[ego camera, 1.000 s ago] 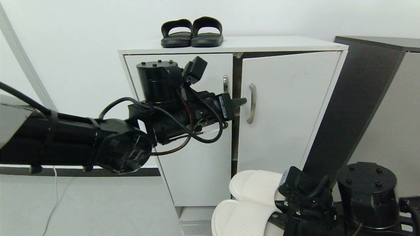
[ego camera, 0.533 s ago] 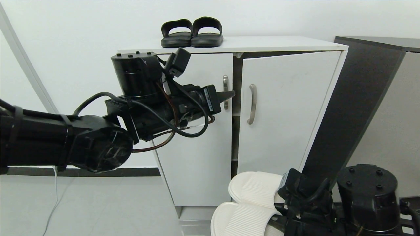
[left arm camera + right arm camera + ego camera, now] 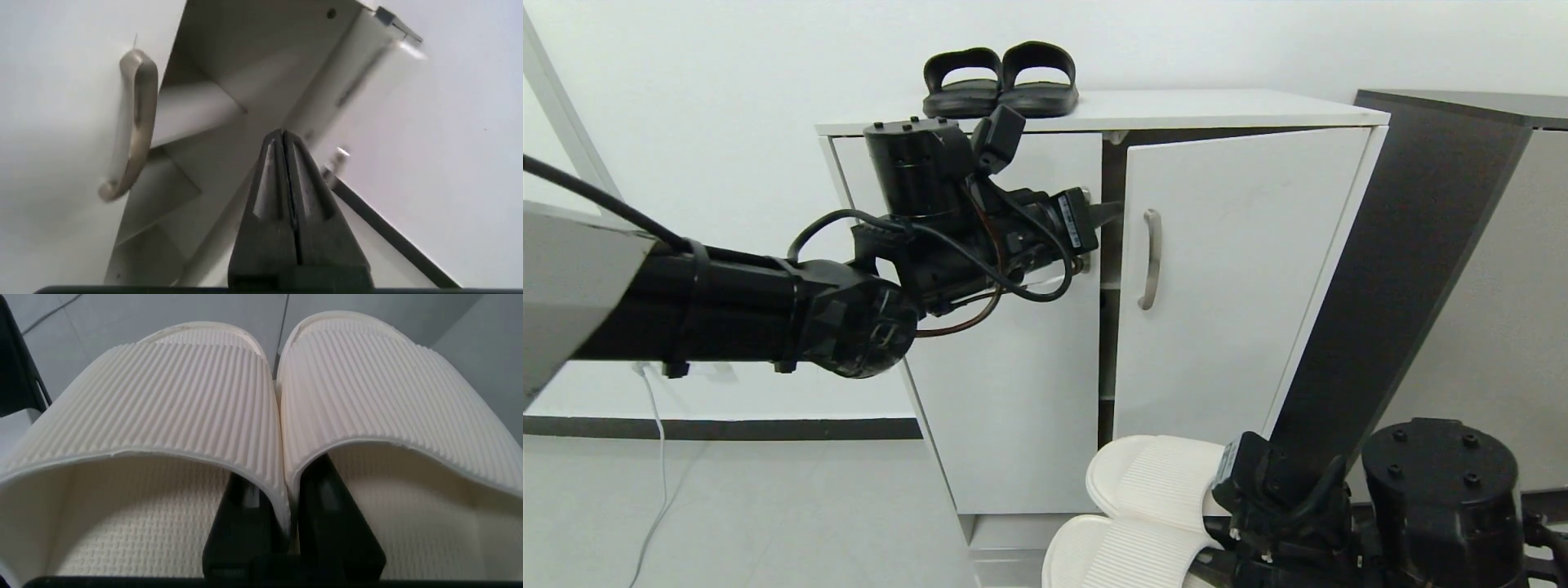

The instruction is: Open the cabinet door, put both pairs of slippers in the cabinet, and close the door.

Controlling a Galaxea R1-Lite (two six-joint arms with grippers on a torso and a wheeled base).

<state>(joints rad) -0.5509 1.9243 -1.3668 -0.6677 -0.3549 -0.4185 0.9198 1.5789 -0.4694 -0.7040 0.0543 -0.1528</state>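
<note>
Label (image 3: 1072, 231) on L end effector (image 3: 1112, 212) unreadable.

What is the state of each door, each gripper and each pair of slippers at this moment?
right door, ajar, with a gap at its handle side.
left door, looks shut.
left gripper, shut and empty, tip at the gap between the doors.
right gripper, shut on the white slippers.
white slippers, held low, outside, before the right door.
black slippers, side by side on the cabinet top.
</note>
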